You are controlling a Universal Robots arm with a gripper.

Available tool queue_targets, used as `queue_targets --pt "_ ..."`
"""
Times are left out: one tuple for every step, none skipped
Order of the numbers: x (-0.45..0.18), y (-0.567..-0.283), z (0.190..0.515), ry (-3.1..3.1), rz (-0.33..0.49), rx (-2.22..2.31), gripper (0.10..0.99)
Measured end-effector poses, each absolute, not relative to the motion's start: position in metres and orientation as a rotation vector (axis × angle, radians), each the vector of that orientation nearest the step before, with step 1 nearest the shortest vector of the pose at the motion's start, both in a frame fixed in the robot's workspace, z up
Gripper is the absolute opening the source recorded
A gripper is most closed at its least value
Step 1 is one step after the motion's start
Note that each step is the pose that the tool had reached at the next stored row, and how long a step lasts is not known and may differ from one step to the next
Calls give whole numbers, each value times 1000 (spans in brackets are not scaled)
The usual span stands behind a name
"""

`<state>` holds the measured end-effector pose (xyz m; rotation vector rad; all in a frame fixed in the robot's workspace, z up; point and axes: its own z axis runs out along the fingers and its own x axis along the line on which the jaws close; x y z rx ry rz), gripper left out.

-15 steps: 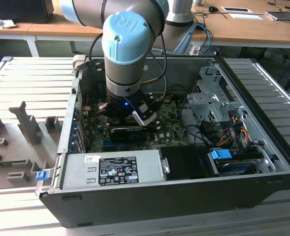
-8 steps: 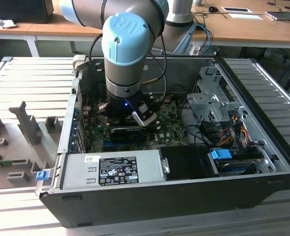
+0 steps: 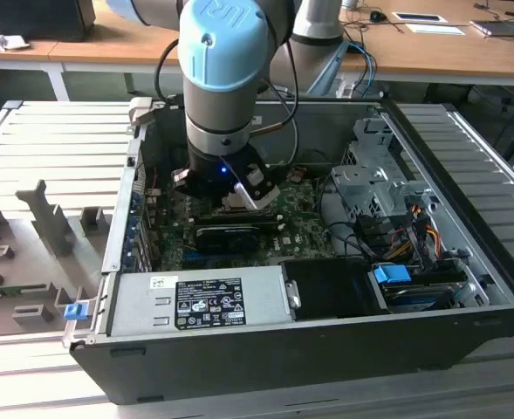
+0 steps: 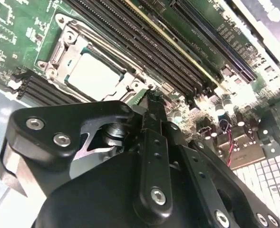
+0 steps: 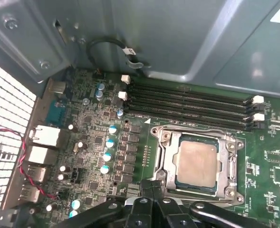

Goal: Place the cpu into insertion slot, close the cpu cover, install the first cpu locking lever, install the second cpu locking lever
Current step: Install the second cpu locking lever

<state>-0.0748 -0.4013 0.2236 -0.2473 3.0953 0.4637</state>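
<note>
Chip seated: the cpu [image 5: 196, 161] lies flat in the insertion slot [image 5: 164, 145], the cpu cover [image 5: 231, 166] framing it, so placement looks done. Gripper [image 5: 152, 186] hovers at the socket's edge, fingers together, holding nothing. Memory slots [image 5: 192, 107] crowd two opposite sides; elsewhere the board lies open.

cpu [image 5: 197, 164] in insertion slot [image 5: 164, 161]

Robotics lab or tech workshop. An opened desktop computer case [image 3: 326, 262] lies on a ribbed metal workbench [image 3: 56, 131] beside grey part fixtures [image 3: 47, 218], with a robot arm [image 3: 222, 78] reaching in. Wooden office desks [image 3: 431, 44] carrying cables and papers stand behind.
</note>
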Motion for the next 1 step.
queue_targets --pt "-75 -401 224 3095 464 -247 106"
